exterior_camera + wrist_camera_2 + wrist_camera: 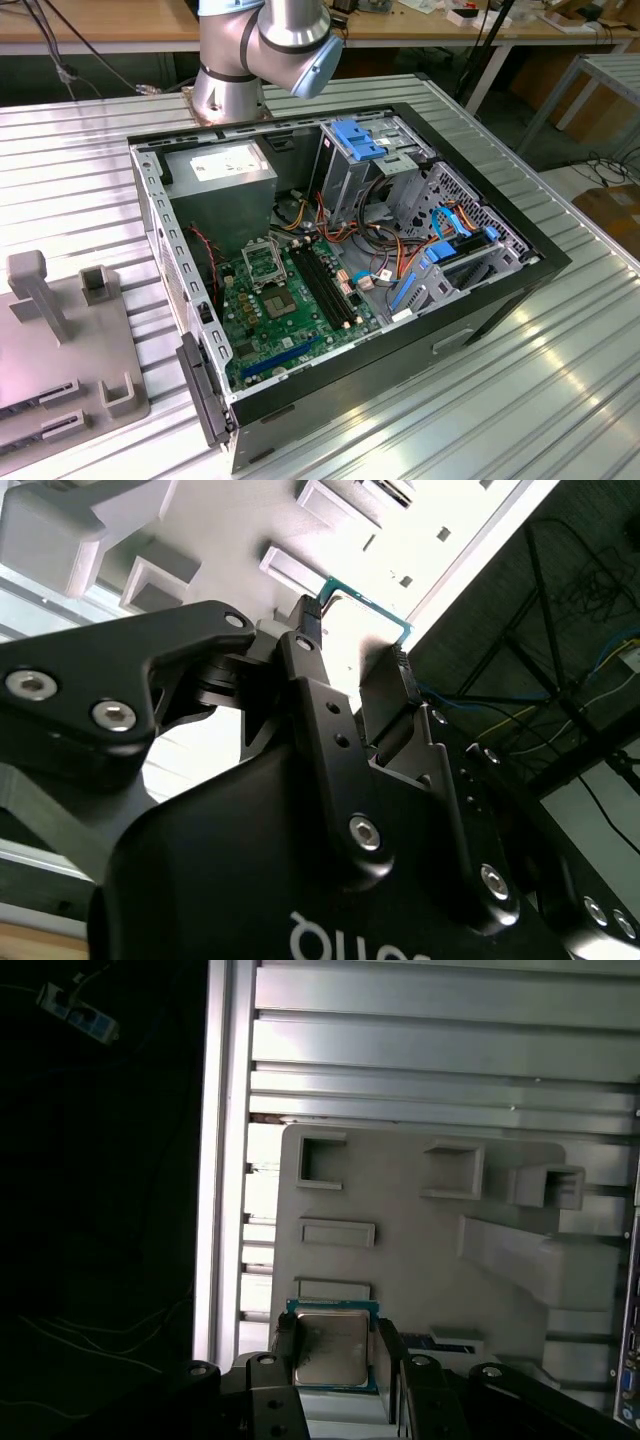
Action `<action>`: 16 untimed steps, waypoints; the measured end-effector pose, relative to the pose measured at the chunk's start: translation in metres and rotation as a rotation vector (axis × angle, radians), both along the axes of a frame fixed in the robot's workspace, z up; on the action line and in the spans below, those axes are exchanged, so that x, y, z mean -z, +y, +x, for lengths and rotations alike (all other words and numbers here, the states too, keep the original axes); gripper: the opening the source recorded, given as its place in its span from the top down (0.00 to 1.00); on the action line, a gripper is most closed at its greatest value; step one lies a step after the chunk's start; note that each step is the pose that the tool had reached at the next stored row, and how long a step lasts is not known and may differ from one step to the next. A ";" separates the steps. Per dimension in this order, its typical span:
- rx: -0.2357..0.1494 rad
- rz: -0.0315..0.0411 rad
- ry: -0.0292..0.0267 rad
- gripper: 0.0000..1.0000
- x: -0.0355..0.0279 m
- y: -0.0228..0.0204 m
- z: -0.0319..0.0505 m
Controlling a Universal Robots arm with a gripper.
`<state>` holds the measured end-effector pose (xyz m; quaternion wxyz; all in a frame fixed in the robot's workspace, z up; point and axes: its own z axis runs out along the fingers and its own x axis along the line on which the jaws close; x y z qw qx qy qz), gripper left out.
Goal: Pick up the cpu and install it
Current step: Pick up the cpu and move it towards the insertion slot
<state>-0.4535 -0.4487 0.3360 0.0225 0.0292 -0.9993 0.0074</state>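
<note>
Item: cpu (330, 1350), clamped in gripper (337, 1348).
Grey tray (100, 350) at the exterior view's left, beneath it; fingers (285, 1345) narrow, pinching two opposite edges. Judged light, stiff, slick-topped, fragile underneath: edge grip suits.

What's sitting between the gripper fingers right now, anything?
The cpu lies between the fingers of the gripper, which close on its two opposite edges. This shows in both wrist views.
</note>
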 end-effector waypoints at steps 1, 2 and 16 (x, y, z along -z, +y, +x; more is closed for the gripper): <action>0.000 0.0000 0.0000 0.59 -0.0004 0.0000 0.0000; 0.000 0.0000 0.0001 0.59 -0.0011 0.0000 0.0000; 0.000 -0.0001 0.0004 0.59 -0.0085 0.0000 0.0000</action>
